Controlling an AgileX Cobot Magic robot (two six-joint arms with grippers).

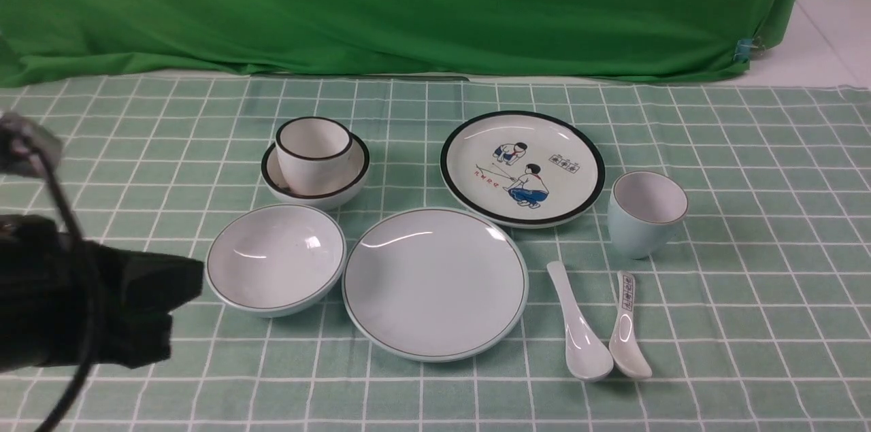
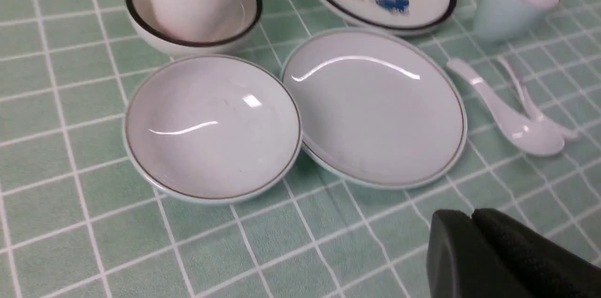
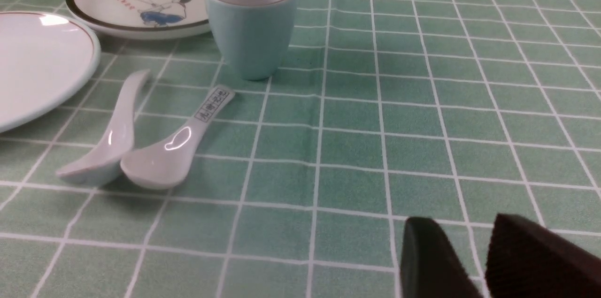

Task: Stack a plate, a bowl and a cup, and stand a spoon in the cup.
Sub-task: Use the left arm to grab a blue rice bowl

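Note:
The plain pale plate (image 1: 435,282) (image 2: 375,105) (image 3: 33,63) lies in the middle of the checked cloth. Touching its left edge sits the plain pale bowl (image 1: 275,258) (image 2: 211,126). The pale blue cup (image 1: 643,214) (image 2: 514,2) (image 3: 251,21) stands upright to the right. In front of the cup lies the plain white spoon (image 1: 578,326) (image 2: 507,115) (image 3: 110,141), bowl end nearest me. My left gripper (image 1: 187,296) (image 2: 471,216) hovers left of the bowl, shut and empty. My right gripper (image 3: 462,225) is open over bare cloth, well short of the cup; the front view does not show it.
A cream black-rimmed cup (image 1: 313,153) sits inside a cream black-rimmed bowl (image 1: 347,180) behind the pale bowl. A black-rimmed plate with cartoon children (image 1: 522,167) lies behind the plain plate. A spoon with printed squares (image 1: 627,330) (image 3: 178,148) touches the plain spoon. Green cloth (image 1: 408,3) backs the table.

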